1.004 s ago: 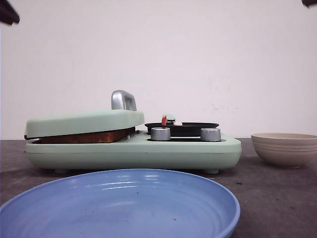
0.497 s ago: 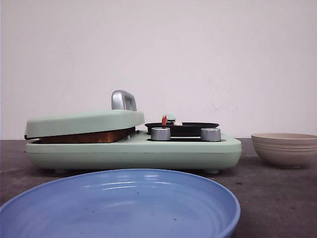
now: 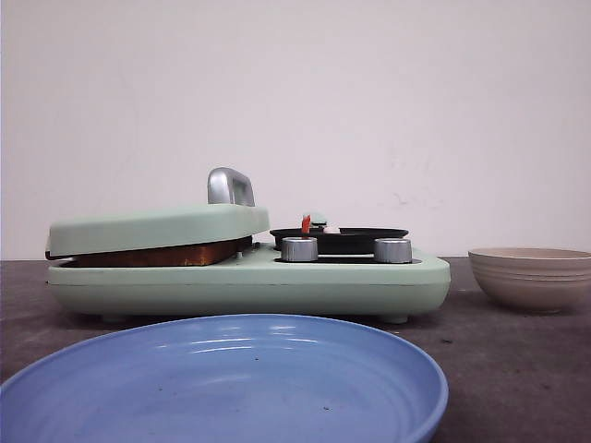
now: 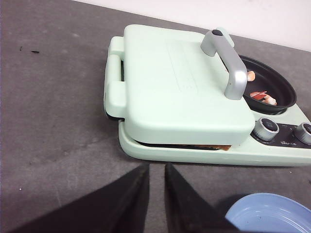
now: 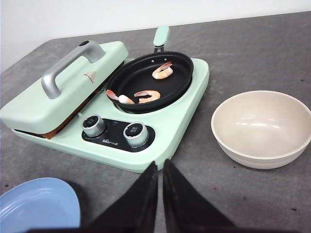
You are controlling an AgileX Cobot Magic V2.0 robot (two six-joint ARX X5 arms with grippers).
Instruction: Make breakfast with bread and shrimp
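Your bread (image 3: pixel 162 256) sits pressed under the closed lid (image 4: pixel 180 87) of the cooker (image 3: pixel 249 286), and three shrimp (image 5: pixel 147 95) lie in the black pan (image 5: pixel 148 82) beside it. Still left, by my reading: plating onto the blue plate (image 3: pixel 222 383), which holds nothing yet. Your left gripper (image 4: pixel 155 177) and right gripper (image 5: pixel 160 174) both hang back with jaws nearly closed, holding nothing.

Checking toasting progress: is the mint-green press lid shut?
Shut: the mint-green press lid lies flat on the bread, only its crust edge showing.

three shrimp (image 5: pixel 162 71), two knobs (image 5: pixel 94 124), one bowl (image 5: pixel 260 127)
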